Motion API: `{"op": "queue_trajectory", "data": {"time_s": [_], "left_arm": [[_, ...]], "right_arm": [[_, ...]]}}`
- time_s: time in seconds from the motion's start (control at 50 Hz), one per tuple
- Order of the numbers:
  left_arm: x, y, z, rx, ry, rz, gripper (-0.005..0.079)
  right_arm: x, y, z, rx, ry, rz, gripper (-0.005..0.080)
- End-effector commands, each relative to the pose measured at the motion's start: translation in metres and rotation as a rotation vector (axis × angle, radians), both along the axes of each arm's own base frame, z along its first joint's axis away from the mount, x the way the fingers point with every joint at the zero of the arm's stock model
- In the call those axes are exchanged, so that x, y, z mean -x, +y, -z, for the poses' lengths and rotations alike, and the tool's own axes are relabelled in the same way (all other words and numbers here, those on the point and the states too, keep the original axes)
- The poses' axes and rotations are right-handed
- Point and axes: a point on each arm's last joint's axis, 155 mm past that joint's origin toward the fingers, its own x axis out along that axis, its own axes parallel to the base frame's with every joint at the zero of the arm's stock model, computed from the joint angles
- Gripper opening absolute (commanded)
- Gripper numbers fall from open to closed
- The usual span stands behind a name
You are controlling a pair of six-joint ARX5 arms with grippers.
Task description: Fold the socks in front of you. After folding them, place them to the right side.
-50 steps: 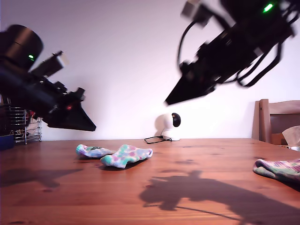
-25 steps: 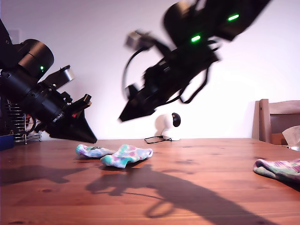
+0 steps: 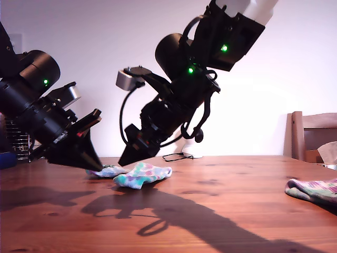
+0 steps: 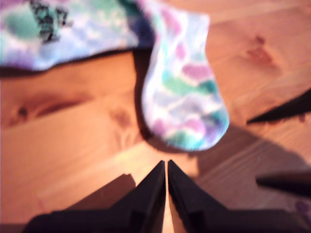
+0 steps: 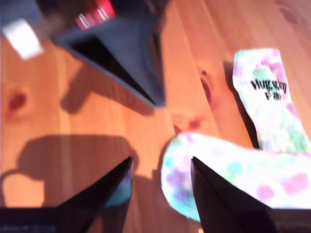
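Two tie-dye socks lie on the wooden table, overlapping at one end. One sock (image 3: 142, 174) (image 4: 182, 97) (image 5: 243, 179) is blotched teal and purple. The other sock (image 3: 108, 170) (image 4: 63, 29) (image 5: 272, 107) carries black lettering at its cuff. My first gripper (image 3: 97, 165) (image 4: 166, 163) comes in from the exterior view's left, shut and empty, its tip just short of the blotched sock's rounded end. My second gripper (image 3: 122, 162) (image 5: 160, 164) reaches down from above at the exterior view's centre. It is open, with that sock's rounded end lying between its fingers (image 5: 214, 194).
A folded striped sock bundle (image 3: 313, 190) lies at the exterior view's right edge, with a wooden chair (image 3: 310, 134) behind it. A white round device (image 3: 188, 141) with a cable stands at the table's back. A wire rack (image 3: 21, 145) stands at the exterior view's left.
My second arm swung down from the exterior view's upper right to just above the socks. My first gripper dropped lower, close to the lettered sock. The socks have not moved.
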Motion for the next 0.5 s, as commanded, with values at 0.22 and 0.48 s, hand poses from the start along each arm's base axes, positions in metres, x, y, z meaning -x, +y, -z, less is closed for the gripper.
{"op": "queue_trajectory", "data": {"time_s": [0.22, 0.48], "left_arm": [[0.007, 0.007, -0.003, 0.029, 0.053, -0.018, -0.0021], [0.007, 0.006, -0.023, 0.053, 0.026, -0.010, -0.0021]], "right_arm": [[-0.003, 0.005, 0.027, 0.027, -0.002, -0.026, 0.0341], [-0.019, 0.003, 0.033, 0.071, -0.011, 0.020, 0.0340]]}}
